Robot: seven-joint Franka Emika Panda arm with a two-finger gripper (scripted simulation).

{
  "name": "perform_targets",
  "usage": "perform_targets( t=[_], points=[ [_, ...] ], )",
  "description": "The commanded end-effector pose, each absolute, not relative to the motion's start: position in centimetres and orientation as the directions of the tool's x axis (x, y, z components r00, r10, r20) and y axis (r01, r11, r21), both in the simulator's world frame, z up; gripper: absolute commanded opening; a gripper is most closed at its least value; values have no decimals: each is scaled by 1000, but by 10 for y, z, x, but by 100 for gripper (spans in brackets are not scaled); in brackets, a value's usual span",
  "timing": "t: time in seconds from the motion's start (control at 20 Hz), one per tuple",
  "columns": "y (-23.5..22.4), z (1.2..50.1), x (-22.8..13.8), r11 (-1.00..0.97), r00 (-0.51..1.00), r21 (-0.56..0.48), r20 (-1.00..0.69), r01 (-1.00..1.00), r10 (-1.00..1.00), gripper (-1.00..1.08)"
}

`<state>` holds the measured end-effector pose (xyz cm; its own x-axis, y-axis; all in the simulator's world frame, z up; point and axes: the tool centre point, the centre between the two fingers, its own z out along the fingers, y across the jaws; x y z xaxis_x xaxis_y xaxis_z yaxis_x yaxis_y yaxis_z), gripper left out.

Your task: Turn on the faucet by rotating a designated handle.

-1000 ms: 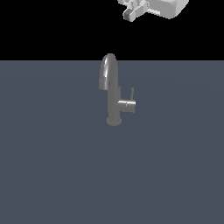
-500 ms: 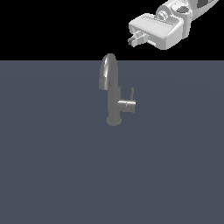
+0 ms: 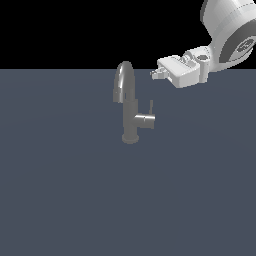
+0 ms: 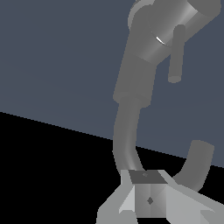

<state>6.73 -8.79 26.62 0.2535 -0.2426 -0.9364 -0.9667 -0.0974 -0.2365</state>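
Gripper (image 3: 156,74): airborne, clear of the faucet, toward the exterior view's right; finger spacing cannot be determined.
Handle (image 3: 151,107): upright rod on the side stub, below the gripper, untouched.
Faucet (image 3: 128,102): upright mid-surface.
Surface (image 3: 60,190): open on all sides.

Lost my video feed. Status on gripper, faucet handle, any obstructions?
Gripper in the air, off the faucet, holding nothing; jaw state unclear. Handle upright on side stub, untouched. Nothing seen between gripper and handle.
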Motion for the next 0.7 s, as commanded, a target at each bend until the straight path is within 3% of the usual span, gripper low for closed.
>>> perform_targets(
  t=[0.0,0.65],
  points=[
    [-92,245,76,-24,195,-194,-961,-981,-198,-100],
    [-95,169,93,202,14,-18,-1000,-979,-21,-100]
  ],
)
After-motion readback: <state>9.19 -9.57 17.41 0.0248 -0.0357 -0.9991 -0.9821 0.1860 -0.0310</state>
